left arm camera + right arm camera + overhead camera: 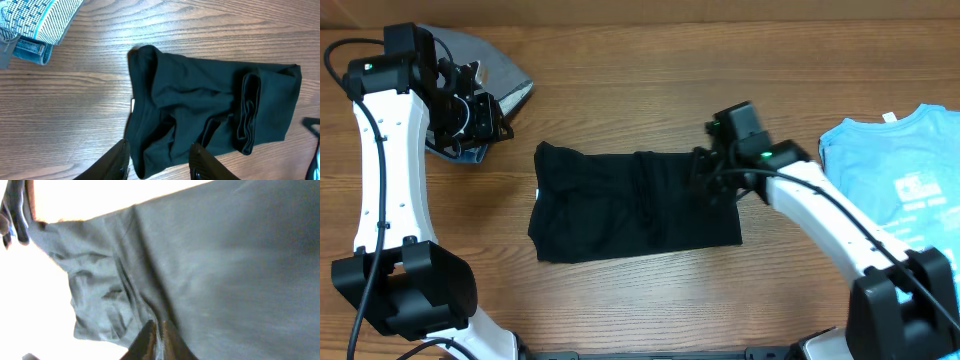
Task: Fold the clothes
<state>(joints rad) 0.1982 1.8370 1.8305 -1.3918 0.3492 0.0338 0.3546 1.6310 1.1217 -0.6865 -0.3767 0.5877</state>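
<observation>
At the upper right corner of the black T-shirt (620,205), my right arm reaches in low from beyond the shirt's right end, forearm slanting up and leftward toward it. The wrist tips the right claw (705,172) down above the cloth. Its fingers (150,339) are pressed almost together. No fabric is pinched between them, and creases in the cloth run toward the tips.

Up and to the left of the shirt stands my left arm, its white link rising steeply and its wrist bent back toward the shirt's upper left corner. The left claw (485,125) hangs well apart from that corner and touches nothing. Its fingers (120,155) are partly spread with nothing gripped. In the wrist view, the shirt's left end shows through the gap between them.

The black T-shirt lies on the wooden table (650,60) as a rough rectangle, long side running left to right. A doubled fold crosses it right of its middle, and a small white label (132,104) peeks out at its left edge. Well to its right, past my right arm, lies a light blue T-shirt (890,170) with white print. Above and left of the black shirt, just behind my left claw, sits a grey folded garment (480,55).
</observation>
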